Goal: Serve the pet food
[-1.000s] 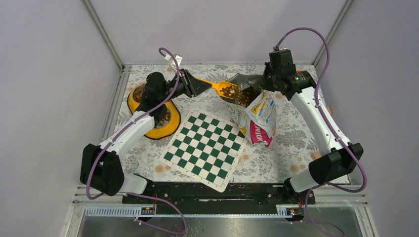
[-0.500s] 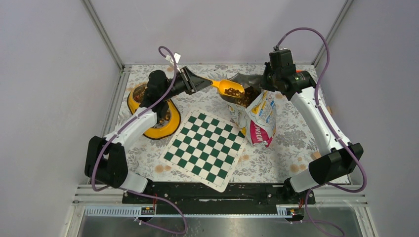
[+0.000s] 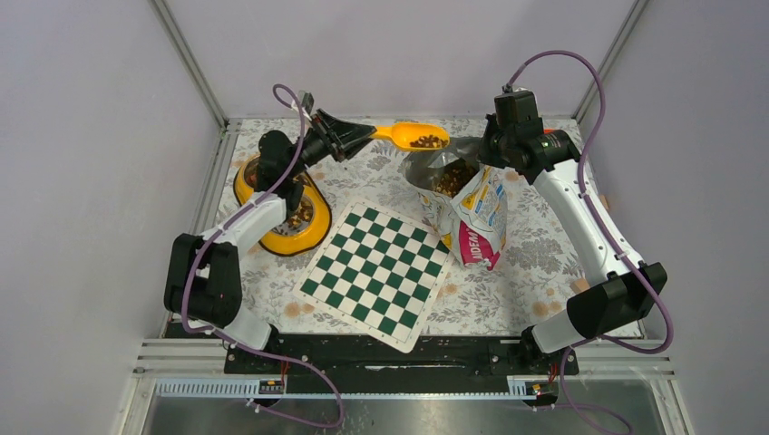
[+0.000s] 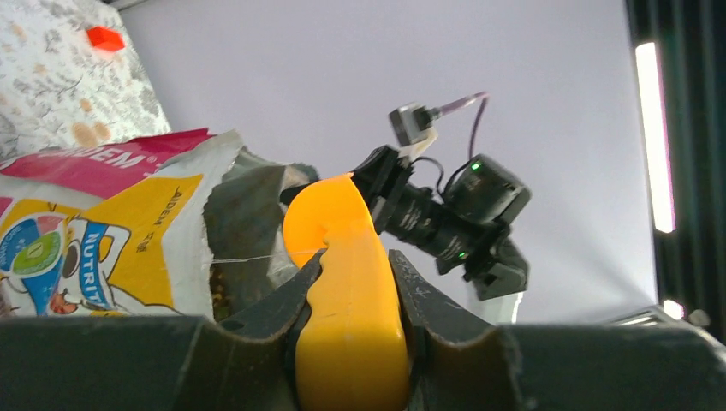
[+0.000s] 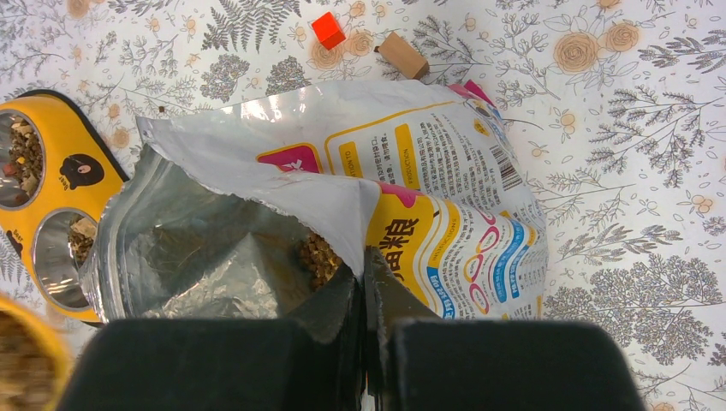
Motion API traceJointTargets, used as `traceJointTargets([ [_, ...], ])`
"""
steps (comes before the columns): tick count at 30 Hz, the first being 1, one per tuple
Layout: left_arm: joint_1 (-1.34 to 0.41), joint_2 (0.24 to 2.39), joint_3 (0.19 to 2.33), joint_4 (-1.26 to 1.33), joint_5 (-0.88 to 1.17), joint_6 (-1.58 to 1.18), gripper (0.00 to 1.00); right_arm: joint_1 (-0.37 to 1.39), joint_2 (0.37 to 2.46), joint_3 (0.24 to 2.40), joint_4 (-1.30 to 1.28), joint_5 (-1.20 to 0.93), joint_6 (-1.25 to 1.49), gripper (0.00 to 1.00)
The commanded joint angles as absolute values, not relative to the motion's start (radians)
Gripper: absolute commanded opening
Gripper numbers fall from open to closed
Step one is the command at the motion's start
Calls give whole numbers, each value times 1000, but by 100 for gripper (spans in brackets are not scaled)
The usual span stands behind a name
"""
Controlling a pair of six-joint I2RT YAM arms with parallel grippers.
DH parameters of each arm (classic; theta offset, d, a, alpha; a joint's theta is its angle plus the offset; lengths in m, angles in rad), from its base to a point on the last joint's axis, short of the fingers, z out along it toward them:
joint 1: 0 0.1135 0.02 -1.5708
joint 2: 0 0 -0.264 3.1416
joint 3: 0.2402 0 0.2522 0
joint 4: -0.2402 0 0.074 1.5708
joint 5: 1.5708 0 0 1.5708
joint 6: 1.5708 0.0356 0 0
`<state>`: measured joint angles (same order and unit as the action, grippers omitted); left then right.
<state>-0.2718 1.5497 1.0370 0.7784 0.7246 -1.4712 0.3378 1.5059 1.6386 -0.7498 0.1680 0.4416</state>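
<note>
Pet food [image 3: 424,141] lies in the bowl of an orange scoop [image 3: 405,136], which hangs in the air just left of the bag's mouth. My left gripper [image 3: 363,136] is shut on the scoop's handle [image 4: 349,325], with one finger on each side. More pet food [image 5: 318,255] lies inside the open foil-lined bag [image 3: 479,217]. My right gripper [image 5: 365,261] is shut on the bag's rim and holds the mouth open. A yellow double-bowl feeder [image 3: 288,243] at the far left holds some kibble and is partly hidden by the left arm.
A green-and-white chessboard mat [image 3: 376,272] lies in the middle, in front of the bag. A red cube [image 5: 327,30] and a tan wooden block [image 5: 402,55] lie on the floral cloth beyond the bag. Walls and frame posts close in the back corners.
The left arm has lifted the loaded scoop up out of the bag's mouth and drawn it back and to the left. The right arm and the bag have stayed put.
</note>
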Motion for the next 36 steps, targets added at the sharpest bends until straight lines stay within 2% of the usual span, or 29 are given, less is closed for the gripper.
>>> traceJointTargets([
  [1, -224, 1529, 1061, 965, 751, -1627, 0, 331, 1459, 1655, -654, 199, 438, 0],
  [5, -224, 1505, 1073, 928, 736, -1640, 0, 331, 1462, 1661, -654, 198, 437, 0],
  [10, -269, 1507, 1077, 1002, 699, -1729, 0, 331, 1467, 1664, -654, 204, 435, 0],
  [15, -232, 1506, 1060, 1089, 652, -1809, 0, 331, 1465, 1661, -654, 204, 433, 0],
  [26, -121, 1348, 970, 815, 574, -1606, 0, 329, 1457, 1656, -654, 213, 430, 0],
  [36, 26, 1065, 795, 585, 340, -1413, 0, 329, 1453, 1653, -653, 215, 429, 0],
])
